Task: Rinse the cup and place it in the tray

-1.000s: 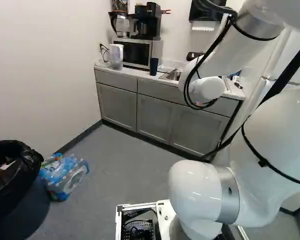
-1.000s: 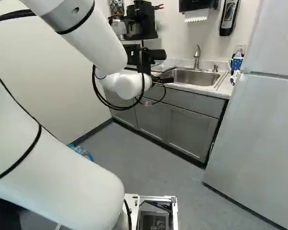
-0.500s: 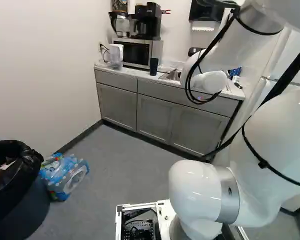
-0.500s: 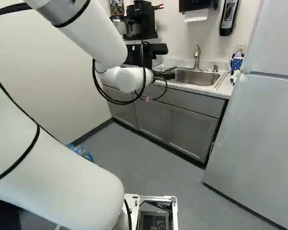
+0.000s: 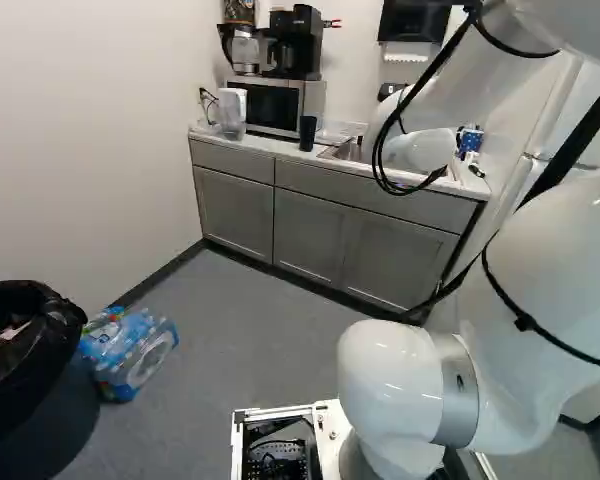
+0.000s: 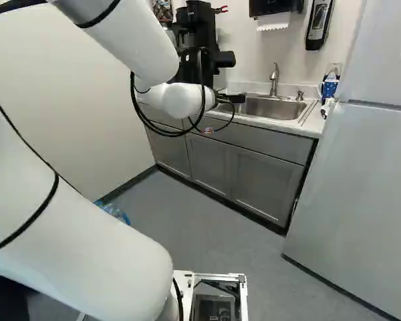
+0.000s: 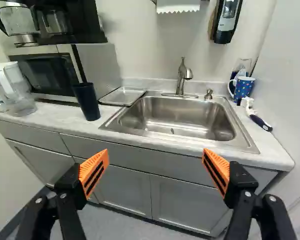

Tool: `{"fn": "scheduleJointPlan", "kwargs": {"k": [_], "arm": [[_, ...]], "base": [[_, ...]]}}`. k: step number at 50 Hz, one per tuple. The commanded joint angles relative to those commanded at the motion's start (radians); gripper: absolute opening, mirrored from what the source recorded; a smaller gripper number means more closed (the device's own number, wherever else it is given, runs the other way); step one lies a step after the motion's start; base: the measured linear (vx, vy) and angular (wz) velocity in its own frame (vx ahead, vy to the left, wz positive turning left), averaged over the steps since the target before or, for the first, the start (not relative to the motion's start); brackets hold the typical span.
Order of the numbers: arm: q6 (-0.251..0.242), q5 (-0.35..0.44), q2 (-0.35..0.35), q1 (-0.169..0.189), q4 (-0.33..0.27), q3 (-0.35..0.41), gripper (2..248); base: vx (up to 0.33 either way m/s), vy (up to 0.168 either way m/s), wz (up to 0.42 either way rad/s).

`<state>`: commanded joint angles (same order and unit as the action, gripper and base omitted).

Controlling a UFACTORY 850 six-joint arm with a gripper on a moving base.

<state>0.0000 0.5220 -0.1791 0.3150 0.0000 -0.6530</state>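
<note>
Right base view: gripper [image 6: 238, 98] at end of white arm [image 6: 87, 261], L of ctr, ahead of it the worktop [image 6: 311, 127] w/ sink [image 6: 271, 108]. Wrist view: gripper [image 7: 155, 155] fingers spread wide, orange pads [image 7: 95, 172] well apart, nothing pinched; cabinets [image 7: 177, 200] & worktop's front edge seen thru the gap.

Task's cup: looks like the dark cup [image 7: 87, 102], standing on worktop nr front edge, L of sink, in front of microwave [image 7: 50, 72]. Metal tray [image 7: 122, 96] lies flat btwn microwave & sink, up by sink's back L corner; dark cup is just beside it, outside it. Other candidate: blue spotted mug [image 7: 244, 87] at worktop's back R corner, nr fridge [image 6: 361, 187], clear glass [image 7: 244, 64] behind; can't tell from pics alone which is meant. Brush [image 7: 259, 121] lies nr worktop's R edge, in front of mug.

Faucet [image 7: 182, 80] & soap pump [image 7: 208, 94] at sink's back edge, pump to R. Clear pitcher [image 7: 12, 90] toward worktop's L end, beside microwave; coffee maker [image 5: 294, 42] on top of microwave. Left base view: trash bin [image 5: 45, 420] & bottle pack [image 5: 128, 350] on floor, far L, adjacent.
</note>
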Motion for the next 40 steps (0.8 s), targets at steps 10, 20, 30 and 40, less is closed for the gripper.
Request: {"fn": "scheduleJointPlan", "kwargs": {"k": [10,20,30,40], "arm": [[0.0,-0.02,0.004,0.002,0.0,-0.025,247],[0.0,-0.04,0.008,0.007,0.0,-0.051,247],[0.0,-0.061,0.014,0.011,0.0,-0.077,247],[0.0,-0.081,0.02,0.016,0.0,-0.104,247]], "base": [[0.0,0.0,0.0],[0.0,0.0,0.0],[0.0,0.0,0.0],[0.0,0.0,0.0]]}}
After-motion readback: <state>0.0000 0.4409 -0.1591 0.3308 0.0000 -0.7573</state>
